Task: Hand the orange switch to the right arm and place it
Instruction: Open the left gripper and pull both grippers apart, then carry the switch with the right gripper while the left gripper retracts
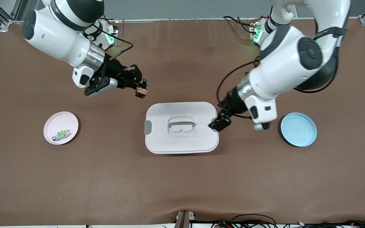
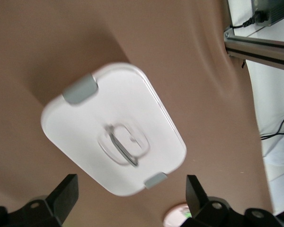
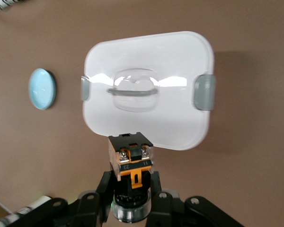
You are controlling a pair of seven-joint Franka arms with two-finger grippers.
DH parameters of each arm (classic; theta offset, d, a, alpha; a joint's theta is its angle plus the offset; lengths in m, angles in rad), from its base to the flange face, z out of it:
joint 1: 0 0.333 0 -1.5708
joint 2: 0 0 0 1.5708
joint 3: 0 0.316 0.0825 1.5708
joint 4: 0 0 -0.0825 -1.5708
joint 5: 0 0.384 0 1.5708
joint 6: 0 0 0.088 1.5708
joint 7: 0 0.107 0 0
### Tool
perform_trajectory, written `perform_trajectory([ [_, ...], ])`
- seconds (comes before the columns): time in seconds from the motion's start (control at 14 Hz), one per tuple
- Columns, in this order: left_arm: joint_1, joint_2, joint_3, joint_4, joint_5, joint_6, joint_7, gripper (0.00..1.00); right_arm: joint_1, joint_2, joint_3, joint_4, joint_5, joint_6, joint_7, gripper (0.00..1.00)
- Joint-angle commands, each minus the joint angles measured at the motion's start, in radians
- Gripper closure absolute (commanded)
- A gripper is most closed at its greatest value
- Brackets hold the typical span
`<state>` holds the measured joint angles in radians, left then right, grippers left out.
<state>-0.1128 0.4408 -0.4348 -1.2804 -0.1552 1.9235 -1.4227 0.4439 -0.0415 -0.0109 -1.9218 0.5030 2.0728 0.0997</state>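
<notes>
The orange switch [image 1: 141,92] is black with an orange middle part. My right gripper [image 1: 139,86] is shut on it and holds it in the air over the brown table, just off the white lidded container's corner toward the right arm's end. In the right wrist view the switch [image 3: 131,163] stands up between the shut fingers of that gripper [image 3: 131,185]. My left gripper [image 1: 219,124] hangs at the container's edge toward the left arm's end. In the left wrist view it [image 2: 131,196] is open and empty, its fingers [image 2: 66,196] wide apart.
The white lidded container [image 1: 163,110] with a grey handle sits mid-table. A pink plate [image 1: 53,122] holding a small green-and-white component [image 1: 62,134] lies toward the right arm's end. An empty blue plate [image 1: 298,129] lies toward the left arm's end.
</notes>
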Motion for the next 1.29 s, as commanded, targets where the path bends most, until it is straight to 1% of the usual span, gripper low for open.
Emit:
perform_trajectory([
  [0.0,0.067,-0.017,-0.002,-0.022,0.06,-0.073,0.231,0.0,-0.065,-0.047,0.012,-0.005,-0.116,-0.086,-0.125,0.99],
  [0.07,0.09,-0.016,-0.001,-0.023,0.103,-0.095,0.281,0.0,-0.092,-0.06,0.012,-0.005,-0.157,-0.114,-0.196,0.99],
  [0.21,0.114,-0.014,-0.002,-0.025,0.236,-0.11,0.355,0.0,-0.148,-0.084,0.012,-0.005,-0.28,-0.16,-0.338,0.99],
  [0.36,0.143,-0.013,-0.001,-0.027,0.311,-0.13,0.447,0.0,-0.203,-0.1,0.012,-0.005,-0.36,-0.189,-0.487,0.99],
  [0.5,0.168,-0.016,0.001,-0.025,0.327,-0.2,0.572,0.0,-0.276,-0.103,0.012,-0.006,-0.402,-0.191,-0.682,0.98],
  [0.64,0.228,-0.022,0.002,-0.025,0.341,-0.25,0.707,0.0,-0.345,-0.103,0.012,-0.01,-0.455,-0.181,-0.858,0.98],
  [0.86,0.289,-0.063,0.002,-0.023,0.341,-0.291,0.885,0.0,-0.401,-0.098,0.012,-0.014,-0.564,-0.169,-1.026,0.98],
  [1.07,0.311,-0.123,0.002,-0.023,0.339,-0.397,0.959,0.0,-0.447,-0.097,0.012,-0.063,-0.598,-0.103,-1.165,0.98],
  [1.21,0.353,-0.157,-0.005,-0.025,0.323,-0.451,0.993,0.0,-0.453,-0.098,0.012,-0.088,-0.635,-0.08,-1.193,0.98],
])
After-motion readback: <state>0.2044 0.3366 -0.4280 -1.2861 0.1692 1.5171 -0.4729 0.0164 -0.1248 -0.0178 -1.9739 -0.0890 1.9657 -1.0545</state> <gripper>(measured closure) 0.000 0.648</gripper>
